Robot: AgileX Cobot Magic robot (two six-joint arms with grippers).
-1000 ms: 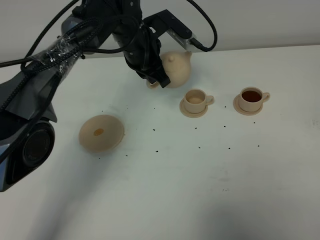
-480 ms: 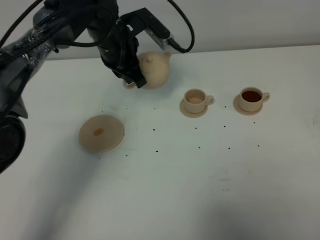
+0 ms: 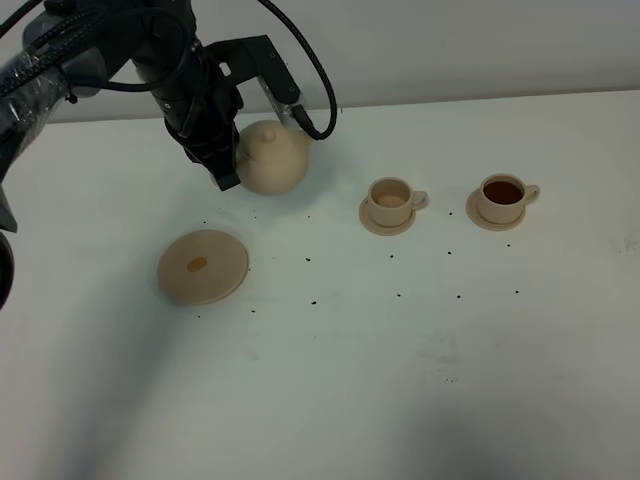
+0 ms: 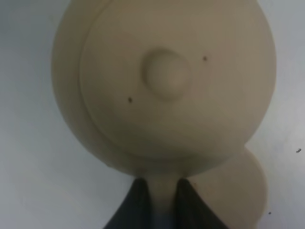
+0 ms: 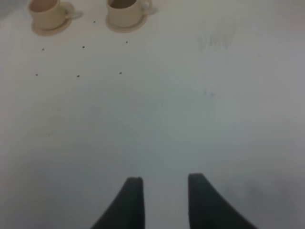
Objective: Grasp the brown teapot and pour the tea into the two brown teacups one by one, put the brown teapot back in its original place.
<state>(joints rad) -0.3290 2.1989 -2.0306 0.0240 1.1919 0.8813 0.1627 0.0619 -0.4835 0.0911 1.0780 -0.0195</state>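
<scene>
Tan and round, the brown teapot [image 3: 272,158] is at the back left part of the white counter [image 3: 400,380], with the left pincer [image 4: 160,195] clamped tight on its handle. The big saucer [image 3: 203,266] where the pot belongs lies bare, near the pot but not under it. The far teacup [image 3: 502,196] has dark tea in it. The near teacup [image 3: 390,200] looks paler inside, and I cannot tell how full it is. I think the pouring is done and the job now is to put the pot back. For that, the pot must go over the big saucer, stay upright so nothing spills, come down softly on the orange spot in the middle, and only then be let go. The high view shows the whole counter: pot, saucer and both cups, and how far apart they are. It does not show the grip well, because the dark arm hides the handle. The left wrist view shows that part: the lid [image 4: 165,74] seen from above, and two dark fingers [image 4: 138,202] pinching the handle. A tan round edge peeks out below the pot there; it may be the saucer, but I am not sure. The right wrist view shows the right pincer [image 5: 162,200] with its fingers apart and holding nothing, low over bare counter, well away from the cups.
</scene>
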